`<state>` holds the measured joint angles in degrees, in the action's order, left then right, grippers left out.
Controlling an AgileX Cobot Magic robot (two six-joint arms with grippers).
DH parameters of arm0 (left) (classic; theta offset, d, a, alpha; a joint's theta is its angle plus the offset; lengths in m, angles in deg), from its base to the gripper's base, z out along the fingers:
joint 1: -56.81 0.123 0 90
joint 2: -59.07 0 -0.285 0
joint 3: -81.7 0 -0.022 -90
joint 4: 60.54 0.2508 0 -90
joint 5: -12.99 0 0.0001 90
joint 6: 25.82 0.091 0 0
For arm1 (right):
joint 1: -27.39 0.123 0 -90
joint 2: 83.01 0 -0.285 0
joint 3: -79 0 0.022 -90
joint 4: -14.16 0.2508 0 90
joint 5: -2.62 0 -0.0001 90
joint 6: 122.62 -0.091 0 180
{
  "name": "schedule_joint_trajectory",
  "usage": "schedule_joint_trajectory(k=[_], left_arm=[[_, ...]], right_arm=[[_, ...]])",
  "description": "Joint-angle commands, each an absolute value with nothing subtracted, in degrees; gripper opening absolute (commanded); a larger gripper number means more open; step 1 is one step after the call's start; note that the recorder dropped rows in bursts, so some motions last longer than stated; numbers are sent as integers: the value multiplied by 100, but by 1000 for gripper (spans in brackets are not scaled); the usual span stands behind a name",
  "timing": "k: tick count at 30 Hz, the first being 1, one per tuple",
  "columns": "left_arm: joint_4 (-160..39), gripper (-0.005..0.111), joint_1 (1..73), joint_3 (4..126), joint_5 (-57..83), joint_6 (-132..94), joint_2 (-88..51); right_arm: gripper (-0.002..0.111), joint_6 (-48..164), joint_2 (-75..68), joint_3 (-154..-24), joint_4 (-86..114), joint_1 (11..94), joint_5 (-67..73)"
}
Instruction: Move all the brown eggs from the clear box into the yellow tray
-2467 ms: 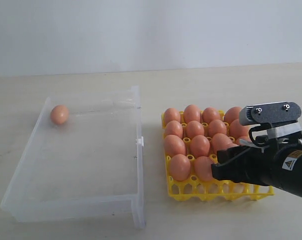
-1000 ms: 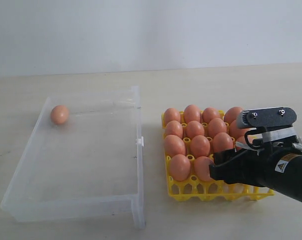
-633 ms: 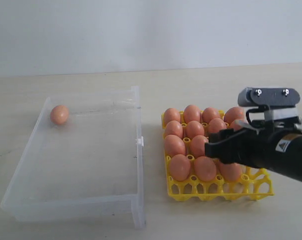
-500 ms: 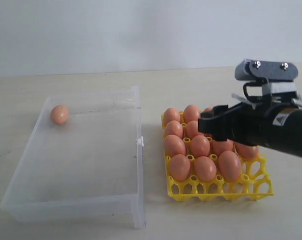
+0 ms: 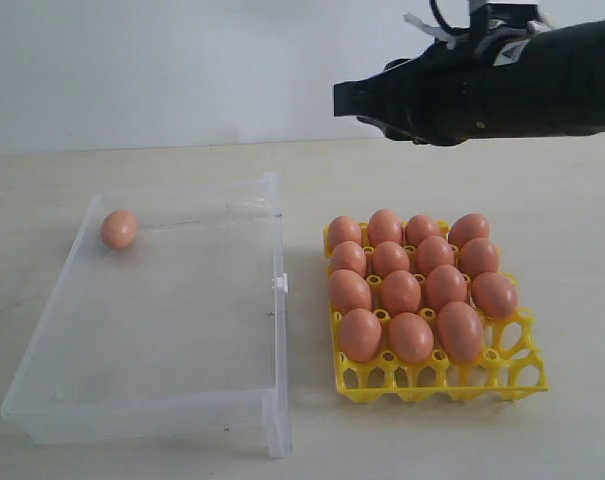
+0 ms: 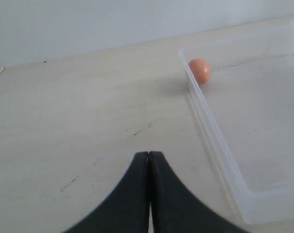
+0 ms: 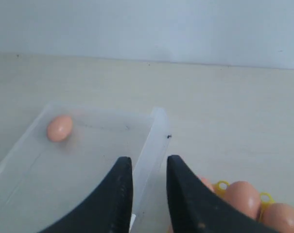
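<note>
Matte tabletop [image 5: 312, 170] holds clear plastic box [image 5: 278, 310], yellow lattice tray [image 5: 437, 386], oval eggs [image 5: 401, 292]

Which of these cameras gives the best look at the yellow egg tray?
The exterior view: the whole yellow tray shows there, brown eggs covering all but the front edge and one front corner. The right wrist view catches only a sliver of its edge. The left wrist view misses it.

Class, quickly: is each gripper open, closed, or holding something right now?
Left gripper: closed, holding nothing.
Right gripper: open with a narrow gap, holding nothing.
</note>
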<state>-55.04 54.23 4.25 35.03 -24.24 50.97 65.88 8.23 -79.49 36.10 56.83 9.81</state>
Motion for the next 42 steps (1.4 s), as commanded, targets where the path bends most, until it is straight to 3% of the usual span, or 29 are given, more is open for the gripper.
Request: schedule_joint_trajectory(k=[1,9,11,16,19,23,32,42], left_arm=[[-5511,0,5394,448,3468,-2450,5129],[-5511,0,5394,448,3468,-2450,5129],[-5511,0,5394,448,3468,-2450,5129],[-5511,0,5394,448,3468,-2450,5129],[-5511,0,5394,448,3468,-2450,5129],[-5511,0,5394,448,3468,-2450,5129],[-5511,0,5394,448,3468,-2450,5129],[-5511,0,5394,448,3468,-2450,5129]], right_arm=[[25,7696,1521,-8400,4310,5761,1658],[25,11550,3127,-9391,9201,5893,3655],[25,11868,3499,-9707,9716,6001,4045],[25,11868,3997,-10425,9729,6283,3471],[35,11805,4312,-10960,9729,6441,3301],[53,10974,4831,-11730,9237,6579,3284],[54,9284,6124,-13169,7650,6694,3010],[54,6392,6512,-13198,3814,6740,3040]])
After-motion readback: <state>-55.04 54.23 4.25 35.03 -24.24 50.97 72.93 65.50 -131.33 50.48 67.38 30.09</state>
